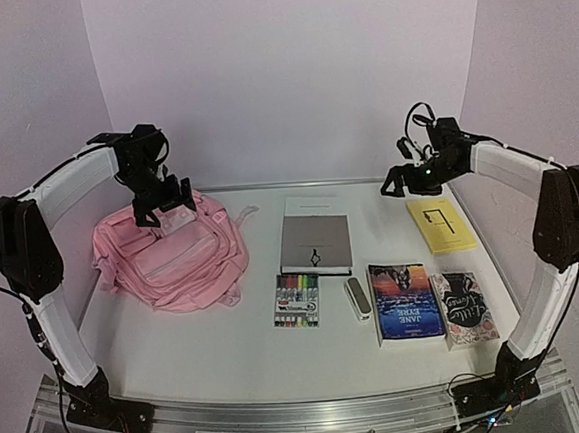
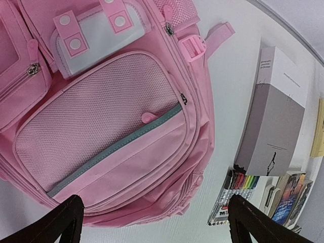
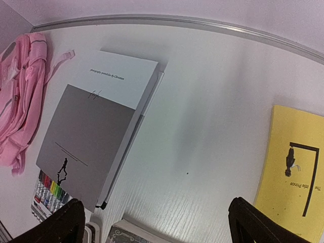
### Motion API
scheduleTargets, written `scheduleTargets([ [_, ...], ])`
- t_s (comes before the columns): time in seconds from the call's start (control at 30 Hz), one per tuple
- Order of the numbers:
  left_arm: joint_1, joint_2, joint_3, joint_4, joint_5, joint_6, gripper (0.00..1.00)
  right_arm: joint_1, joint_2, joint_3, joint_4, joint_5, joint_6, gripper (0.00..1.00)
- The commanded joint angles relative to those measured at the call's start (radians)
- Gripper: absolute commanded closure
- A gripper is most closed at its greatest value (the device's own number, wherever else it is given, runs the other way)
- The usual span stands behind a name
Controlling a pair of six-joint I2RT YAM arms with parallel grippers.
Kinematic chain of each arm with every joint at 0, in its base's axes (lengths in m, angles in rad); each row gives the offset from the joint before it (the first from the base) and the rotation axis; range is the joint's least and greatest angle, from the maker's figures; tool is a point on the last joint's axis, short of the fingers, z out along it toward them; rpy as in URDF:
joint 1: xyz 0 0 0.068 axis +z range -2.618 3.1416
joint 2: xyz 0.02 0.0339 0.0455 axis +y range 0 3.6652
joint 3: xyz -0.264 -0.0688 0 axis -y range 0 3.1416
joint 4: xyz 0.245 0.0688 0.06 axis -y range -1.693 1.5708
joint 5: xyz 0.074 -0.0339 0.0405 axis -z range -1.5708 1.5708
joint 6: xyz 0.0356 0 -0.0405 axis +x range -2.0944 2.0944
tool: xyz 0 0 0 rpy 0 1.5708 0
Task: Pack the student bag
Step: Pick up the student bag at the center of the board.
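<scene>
The pink student bag lies flat at the back left of the table, front side up, and its pocket zips look closed. My left gripper hovers over the bag's upper end. In the left wrist view the bag fills the left and middle of the frame, and the left gripper is open with nothing between its dark fingertips. My right gripper hangs above the back right of the table. In the right wrist view the right gripper is open over bare table, and the bag's edge shows at the far left.
Beside the bag lies a grey and white book, with a marker set and a small white case in front of it. Further right are a Jane Eyre book, a dark patterned book and a yellow booklet.
</scene>
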Motion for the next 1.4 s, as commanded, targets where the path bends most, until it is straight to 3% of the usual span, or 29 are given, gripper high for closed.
scheduleTargets([
  [0.0,-0.039,0.115,0.106,-0.02,-0.101,-0.07,0.0,0.034,0.058,-0.005,0.054,-0.034,0.109,0.02],
  [0.3,-0.105,0.44,0.399,-0.158,-0.333,-0.197,0.0,0.066,0.185,0.052,0.118,-0.033,0.208,0.02],
  [0.67,-0.115,0.627,0.483,-0.237,-0.427,-0.352,0.02,0.112,0.326,0.105,0.167,-0.053,0.261,0.02],
  [0.73,-0.115,0.631,0.473,-0.227,-0.409,-0.357,0.13,0.118,0.348,0.118,0.169,-0.056,0.266,0.02],
  [1.07,-0.113,0.486,0.406,-0.168,-0.342,-0.357,0.95,0.143,0.452,0.175,0.187,-0.079,0.303,0.02],
  [1.1,-0.112,0.466,0.42,-0.186,-0.354,-0.355,0.99,0.145,0.464,0.184,0.188,-0.082,0.308,0.02],
  [1.37,-0.083,0.231,0.425,-0.162,-0.419,-0.285,1.0,0.207,0.532,0.23,0.208,-0.131,0.332,0.02],
])
